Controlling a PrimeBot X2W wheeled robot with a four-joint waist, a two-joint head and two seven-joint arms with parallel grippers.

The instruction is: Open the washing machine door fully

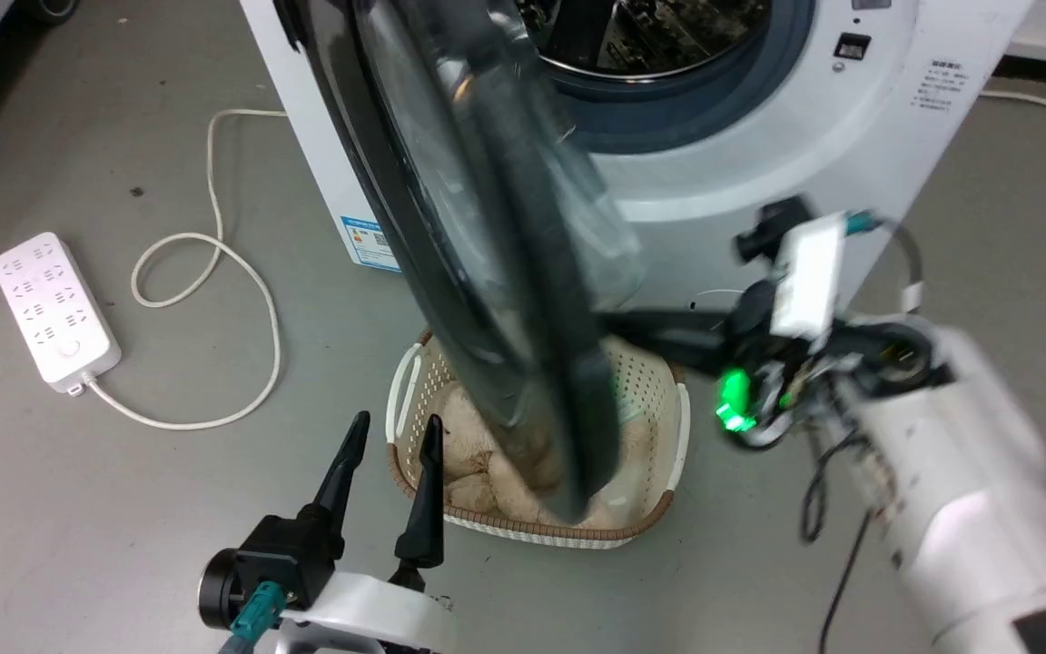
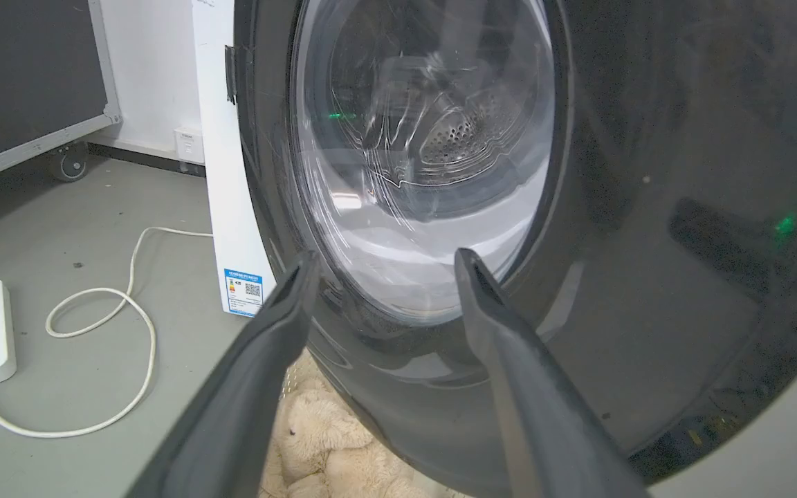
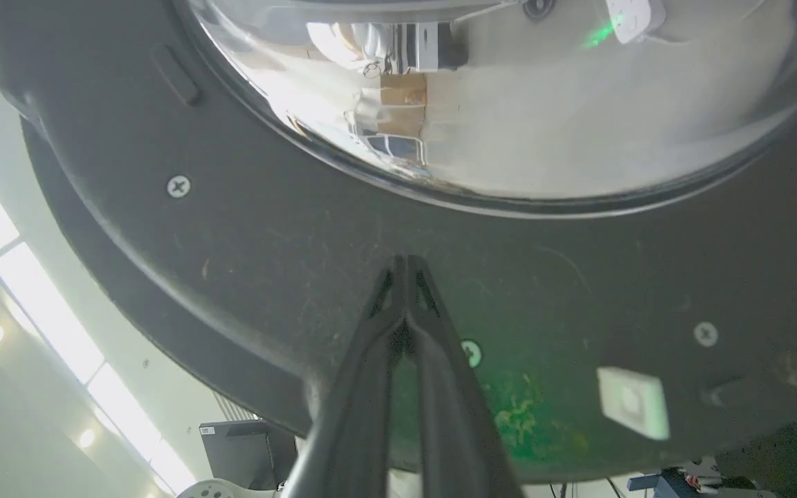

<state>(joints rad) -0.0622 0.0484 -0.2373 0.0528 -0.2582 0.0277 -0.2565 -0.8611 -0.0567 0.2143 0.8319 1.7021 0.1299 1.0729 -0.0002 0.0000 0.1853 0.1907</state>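
Right gripper [image 3: 405,261] fully closed, empty, tips against the door [image 3: 267,277] inner face. Left gripper [image 1: 396,422] wide open, empty, near the outer side.

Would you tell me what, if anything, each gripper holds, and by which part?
Nothing: the right gripper, shut, only touches the washing machine door on its inner rim; left gripper open.

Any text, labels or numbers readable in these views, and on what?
Blue label on the washing machine side: print too small to read.
Grey print on its front: blurred, unreadable.
No other text legible.
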